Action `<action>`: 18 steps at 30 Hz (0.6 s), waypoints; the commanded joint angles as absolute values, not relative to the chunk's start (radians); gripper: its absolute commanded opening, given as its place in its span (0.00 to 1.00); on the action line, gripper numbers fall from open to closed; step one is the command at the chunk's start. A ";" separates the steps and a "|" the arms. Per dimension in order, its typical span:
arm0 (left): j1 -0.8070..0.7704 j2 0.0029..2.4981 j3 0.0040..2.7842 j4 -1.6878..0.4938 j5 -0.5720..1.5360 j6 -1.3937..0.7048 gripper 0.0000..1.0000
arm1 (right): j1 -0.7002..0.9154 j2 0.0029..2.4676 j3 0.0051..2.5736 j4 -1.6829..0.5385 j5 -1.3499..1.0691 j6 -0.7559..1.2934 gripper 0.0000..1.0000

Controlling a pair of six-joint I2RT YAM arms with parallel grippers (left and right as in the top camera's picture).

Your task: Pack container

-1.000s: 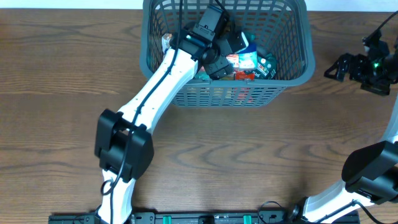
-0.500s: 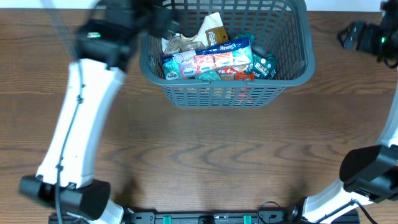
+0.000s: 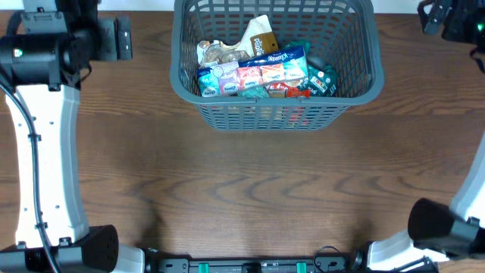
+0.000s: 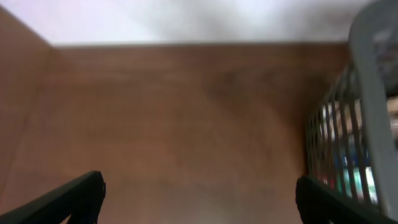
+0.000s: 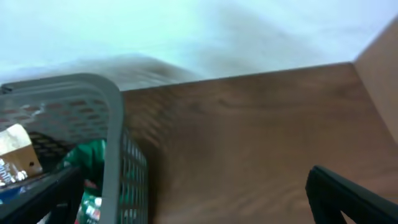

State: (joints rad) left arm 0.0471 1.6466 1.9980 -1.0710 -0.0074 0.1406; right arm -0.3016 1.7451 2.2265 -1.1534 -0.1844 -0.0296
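Note:
The dark grey lattice basket [image 3: 182, 76] stands at the table's back centre. It holds several packets [image 3: 258, 72]: blue, red and teal ones and a brown and white one. My left gripper [image 4: 199, 199] is open and empty over bare wood left of the basket, whose wall shows at the right of the left wrist view [image 4: 367, 112]. My left arm's wrist [image 3: 114, 38] is at the back left. My right gripper [image 5: 193, 193] is open and empty beside the basket's right wall [image 5: 115, 149]. Its wrist [image 3: 455, 19] is at the back right corner.
The brown wooden table [image 3: 250, 189] runs to a pale wall at the back [image 4: 186, 18]. The arm bases sit at the front edge, left [image 3: 76, 250] and right [image 3: 447, 227].
My left arm has come out of the basket and swung to the back left, leaving the packets in view. My right arm has drawn back toward the back right corner.

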 commanded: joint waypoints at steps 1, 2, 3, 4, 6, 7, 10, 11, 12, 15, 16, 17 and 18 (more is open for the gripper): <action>0.049 1.597 1.996 -1.114 -0.015 0.114 0.98 | -0.293 1.655 2.239 -1.209 -0.136 0.003 0.99; 0.049 1.587 1.988 -1.126 -0.015 0.107 0.99 | -0.293 1.638 2.233 -1.231 -0.137 0.003 0.99; 0.049 1.571 1.974 -1.137 -0.012 0.099 0.99 | -0.293 1.624 2.224 -1.246 -0.136 0.003 0.99; 0.049 1.557 1.961 -1.140 -0.009 0.099 0.98 | -0.293 1.608 2.211 -1.260 -0.135 0.002 0.99; 0.049 1.519 1.922 -1.135 -0.008 0.098 0.99 | -0.293 1.575 2.170 -1.281 -0.135 0.002 0.99; 0.049 1.496 1.898 -1.132 -0.008 0.098 0.99 | -0.293 1.558 2.142 -1.283 -0.135 0.003 0.99; 0.049 1.419 1.806 -1.110 -0.008 0.095 0.99 | -0.293 1.484 2.003 -1.262 -0.134 0.003 0.99; 0.049 1.387 1.763 -1.094 -0.008 0.095 0.99 | -0.293 1.458 1.953 -1.246 -0.134 0.003 0.99; 0.049 1.351 1.713 -1.074 -0.008 0.095 0.99 | -0.293 1.420 1.877 -1.216 -0.134 0.004 0.99; 0.049 1.238 1.551 -1.002 -0.008 0.095 0.99 | -0.290 1.310 1.665 -1.120 -0.134 0.004 0.99; 0.049 1.195 1.488 -0.973 -0.008 0.095 0.99 | -0.287 1.265 1.584 -1.080 -0.134 0.003 0.99; 0.049 1.150 1.425 -0.942 -0.007 0.095 0.99 | -0.286 1.213 1.492 -1.031 -0.134 0.002 0.99; 0.049 1.110 1.369 -0.914 -0.007 0.096 0.99 | -0.286 1.181 1.435 -1.000 -0.134 0.002 0.99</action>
